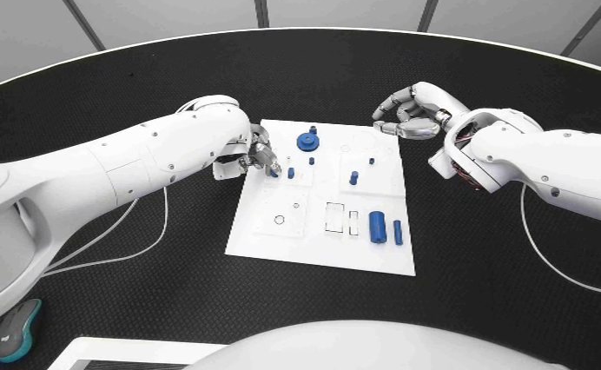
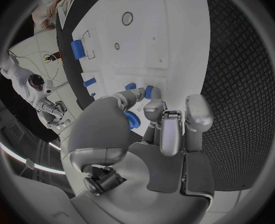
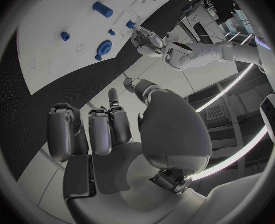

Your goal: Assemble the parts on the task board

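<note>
Over on the left, the left hand [image 1: 254, 155] reaches in over the left edge of the task board [image 1: 282, 248]. Its fingertips [image 2: 151, 92] crowd around a small blue peg [image 1: 274, 171], and from here I cannot tell whether they actually pinch it or only touch it; the fingers hide most of the piece. A second small peg [image 1: 291, 173] stands just beside it on the white plate.

Toward the far middle of the board stands a round blue knob [image 1: 308, 142]. Two little blue pins [image 1: 353, 178] stand to its right, and nearer the robot a thick blue cylinder [image 1: 377, 223] lies beside a thinner blue rod [image 1: 399, 231], both next to rectangular outlines.

On the right, the right hand [image 1: 411, 115] hovers off the board's far right corner, fingers curled inward around nothing.

The black table [image 1: 150, 300] has a textured mat.
</note>
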Tool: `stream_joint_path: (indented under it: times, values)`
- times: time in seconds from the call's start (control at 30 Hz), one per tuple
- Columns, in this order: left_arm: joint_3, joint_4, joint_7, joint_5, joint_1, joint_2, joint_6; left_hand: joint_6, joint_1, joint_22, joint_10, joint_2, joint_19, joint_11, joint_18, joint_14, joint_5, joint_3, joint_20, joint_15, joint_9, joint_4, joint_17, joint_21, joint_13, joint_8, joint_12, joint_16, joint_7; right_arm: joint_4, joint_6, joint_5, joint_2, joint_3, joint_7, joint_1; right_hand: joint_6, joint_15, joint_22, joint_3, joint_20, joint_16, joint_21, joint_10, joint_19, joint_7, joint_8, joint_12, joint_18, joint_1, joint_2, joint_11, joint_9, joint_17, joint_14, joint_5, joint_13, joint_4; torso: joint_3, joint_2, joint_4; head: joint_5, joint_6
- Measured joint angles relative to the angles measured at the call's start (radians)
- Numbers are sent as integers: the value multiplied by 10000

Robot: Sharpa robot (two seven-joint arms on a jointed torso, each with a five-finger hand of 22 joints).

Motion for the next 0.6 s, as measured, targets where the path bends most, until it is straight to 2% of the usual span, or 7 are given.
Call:
stream_joint_path:
  times: [0.6]
  values:
    - [0, -196, -56, -3, -2, 177, 9, 37, -29, -2, 31, -29, 0, 36, 0, 0, 1, 19, 0, 0, -18, -20, 0, 0, -2, 7, 0, 0, 42, 3, 21, 0, 0, 0, 1, 0, 0, 0, 0, 29, 0, 0, 0, 0, 0, 0, 0, 0, 0, 0, 0, 0, -17, 0, 0, 0, 7, -29, -6, 9, 1, -21, -10]
